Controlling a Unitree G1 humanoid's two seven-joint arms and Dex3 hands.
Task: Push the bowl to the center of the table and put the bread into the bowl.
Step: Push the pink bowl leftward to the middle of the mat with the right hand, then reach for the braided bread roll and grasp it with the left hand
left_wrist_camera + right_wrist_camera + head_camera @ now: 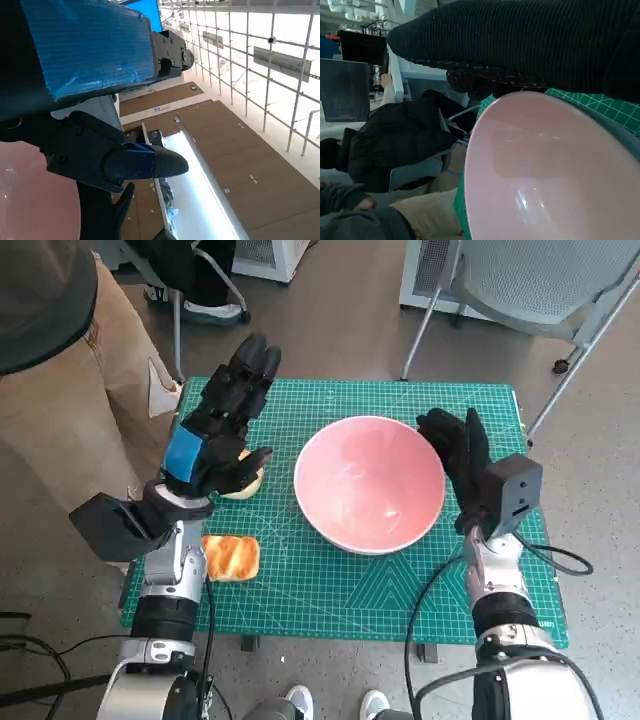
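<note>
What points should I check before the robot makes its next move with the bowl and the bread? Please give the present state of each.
1. Bowl near the centre of the green mat: ok.
2. Bowl empty, ready for bread: ok.
3. Right hand at the bowl's rim: ok; contact cannot tell.
4. Left hand above the mat, holding nothing: ok.
5. Toasted bread slice free near the left forearm: ok.
6. Pale bread piece partly hidden under the left hand: cannot tell if touched.

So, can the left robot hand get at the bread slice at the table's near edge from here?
Probably yes. The left robot hand hovers open just beyond the bread slice, which lies bare on the green mat beside that forearm; the bowl sits clear of it.
</note>
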